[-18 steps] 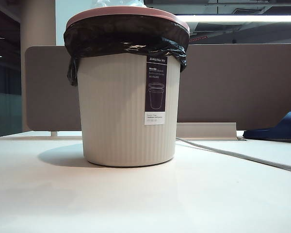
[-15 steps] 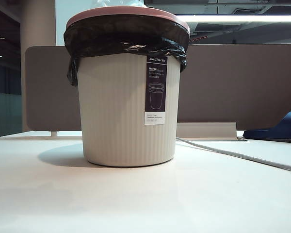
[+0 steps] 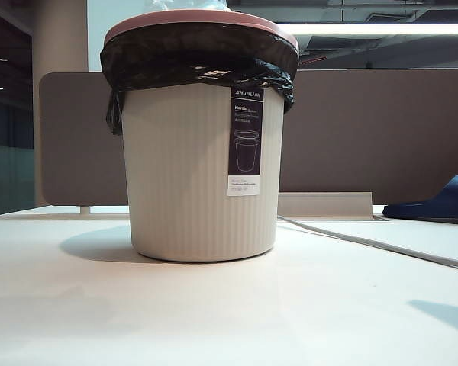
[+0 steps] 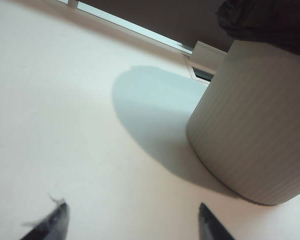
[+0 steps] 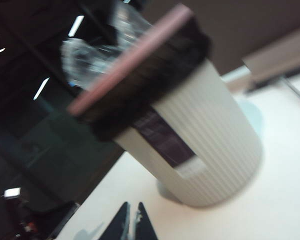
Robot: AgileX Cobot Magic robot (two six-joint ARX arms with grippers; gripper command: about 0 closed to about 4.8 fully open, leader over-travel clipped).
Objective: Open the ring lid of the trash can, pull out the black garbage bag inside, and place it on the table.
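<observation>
Okay, nothing is done yet: the trash can [image 3: 204, 171] stands upright mid-table [image 3: 229, 320], the ring lid [image 3: 201, 19] seated flat on its rim, pinning the black garbage bag [image 3: 198, 57] whose edge is folded down over the outside of the can. Neither arm shows in the exterior view, so you work from the wrist cameras. Your left gripper [image 4: 132, 225] sits low over the tabletop just beside the can's base, fingers spread wide and empty; your right gripper [image 5: 131, 220] is near the can on its label side, tips pinched nearly together with nothing between them. The right wrist picture is blurred, so don't trust it for fine alignment. For the lid step you'd best open the right jaws before approaching, come up to rim height, and catch the pink hoop [image 5: 132, 57] from under its edge without snagging the plastic. Brace the ribbed wall with the left so the can doesn't tip or slide as you lift. Lift level; I'd guess a tilted hoop binds
</observation>
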